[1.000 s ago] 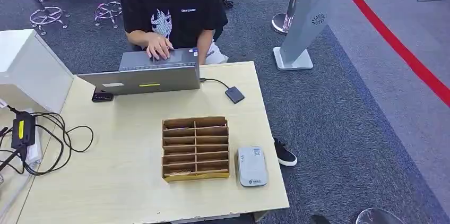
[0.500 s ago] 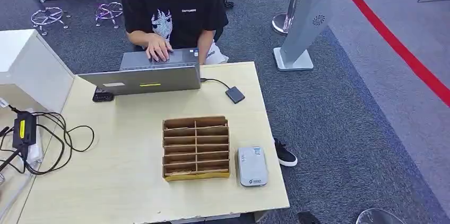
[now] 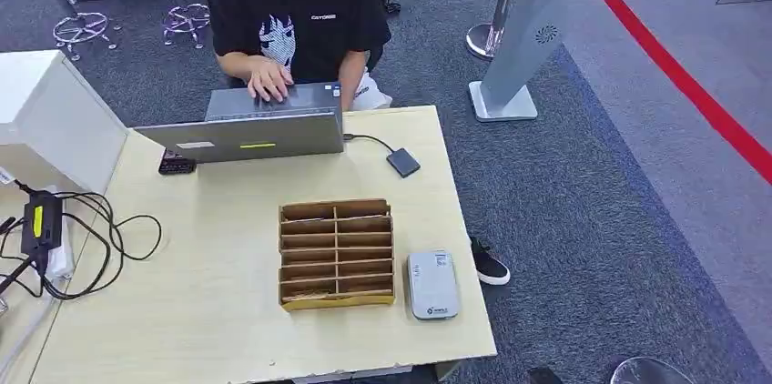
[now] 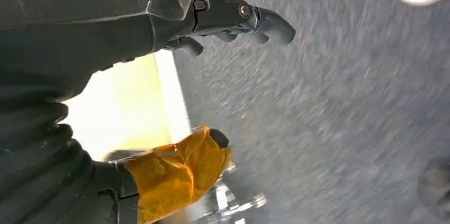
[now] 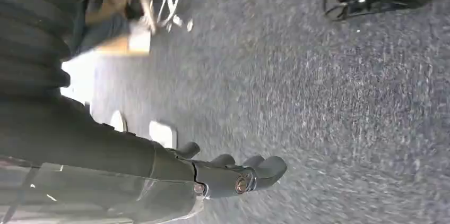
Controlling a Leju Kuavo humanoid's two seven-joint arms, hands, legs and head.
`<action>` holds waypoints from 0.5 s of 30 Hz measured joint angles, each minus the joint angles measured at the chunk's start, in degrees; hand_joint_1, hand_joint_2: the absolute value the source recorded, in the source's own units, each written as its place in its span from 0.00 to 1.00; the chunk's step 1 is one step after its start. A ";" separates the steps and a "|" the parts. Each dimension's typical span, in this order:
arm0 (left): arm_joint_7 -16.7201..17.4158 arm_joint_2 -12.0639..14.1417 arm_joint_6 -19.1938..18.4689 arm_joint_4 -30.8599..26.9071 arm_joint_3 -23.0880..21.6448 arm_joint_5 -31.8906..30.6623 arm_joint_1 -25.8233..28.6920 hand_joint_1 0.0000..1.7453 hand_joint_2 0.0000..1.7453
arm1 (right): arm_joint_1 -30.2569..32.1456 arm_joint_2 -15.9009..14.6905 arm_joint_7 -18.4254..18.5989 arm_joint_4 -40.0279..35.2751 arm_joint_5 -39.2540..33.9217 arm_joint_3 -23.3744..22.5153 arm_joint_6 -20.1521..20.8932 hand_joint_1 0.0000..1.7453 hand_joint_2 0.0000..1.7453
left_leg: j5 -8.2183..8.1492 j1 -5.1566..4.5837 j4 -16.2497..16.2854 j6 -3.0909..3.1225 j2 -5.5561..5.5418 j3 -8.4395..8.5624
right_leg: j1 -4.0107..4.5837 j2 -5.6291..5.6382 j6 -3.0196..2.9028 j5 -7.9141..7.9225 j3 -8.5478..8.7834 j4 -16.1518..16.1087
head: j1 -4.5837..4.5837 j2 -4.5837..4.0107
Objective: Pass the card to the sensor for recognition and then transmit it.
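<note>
A grey-white sensor [image 3: 431, 284] lies flat beside the cardboard organizer [image 3: 336, 253], possibly touching.

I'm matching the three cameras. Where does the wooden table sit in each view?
Head view: the table takes up the lower left and centre.
Left wrist view: a bright yellow strip with a pale edge, beside the carpet.
Right wrist view: perhaps the washed-out bright patch at the edge; I cannot be sure.
Shared landmark: the grey carpet.

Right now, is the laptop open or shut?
Open: the laptop stands with its lid raised, and the person's hand rests on its keyboard.
</note>
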 joint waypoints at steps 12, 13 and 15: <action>3.60 -0.68 2.85 0.00 -1.11 -0.91 0.03 0.00 1.00 | -1.32 -0.04 1.03 0.00 -1.65 0.54 -4.35 0.00 1.00 | 0.00 0.00 0.01 0.00 -0.04 0.02 | 0.00 -0.02 0.00 -0.01 0.01 0.03 | -0.02 0.00; 2.85 -0.37 1.57 0.00 -1.09 -1.17 0.06 0.00 1.00 | -1.16 -0.07 1.48 0.00 -0.22 0.44 -2.67 0.00 1.00 | 0.00 0.00 0.01 -0.01 -0.04 0.02 | 0.00 -0.02 0.00 -0.01 0.00 0.04 | 0.00 0.00; 1.01 -0.22 -2.34 0.00 -1.25 -2.70 0.04 0.00 1.00 | -1.01 -0.07 2.62 0.09 4.09 1.57 2.60 0.00 1.00 | 0.00 0.00 0.00 -0.01 -0.04 0.02 | 0.00 -0.02 0.00 -0.02 -0.03 0.04 | -0.02 0.00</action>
